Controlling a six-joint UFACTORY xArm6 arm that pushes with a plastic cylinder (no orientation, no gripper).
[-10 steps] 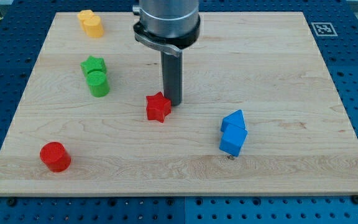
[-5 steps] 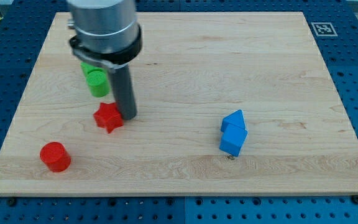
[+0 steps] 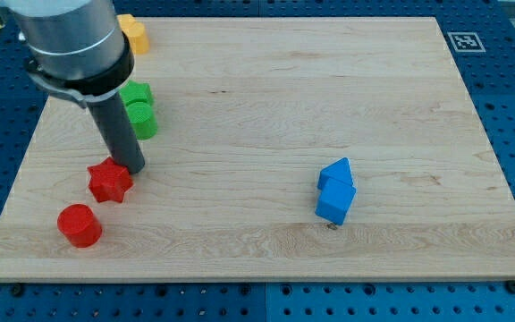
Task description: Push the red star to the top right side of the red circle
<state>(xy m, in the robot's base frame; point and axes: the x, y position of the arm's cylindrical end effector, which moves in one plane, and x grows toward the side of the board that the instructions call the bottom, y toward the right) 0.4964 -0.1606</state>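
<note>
Only one camera view here. My tip (image 3: 133, 169) is touching the red star (image 3: 109, 182) at its upper right edge, lower left of the frame. The red circle (image 3: 80, 224) sits just down-left of the star, close but apart. No jaws on this rig, just the rod. The arm covers part of the green blocks (image 3: 139, 113) and the yellow block (image 3: 134, 34). Two blue blocks (image 3: 335, 190) touch, right of centre. There's a square marker tag (image 3: 463, 41) top right, no readable text.

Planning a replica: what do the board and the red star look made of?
The board looks like pale, unvarnished wood: visible grain, joined planks. The red star beside my tip looks like matte moulded or printed plastic, uniformly coloured; uncertain.
</note>
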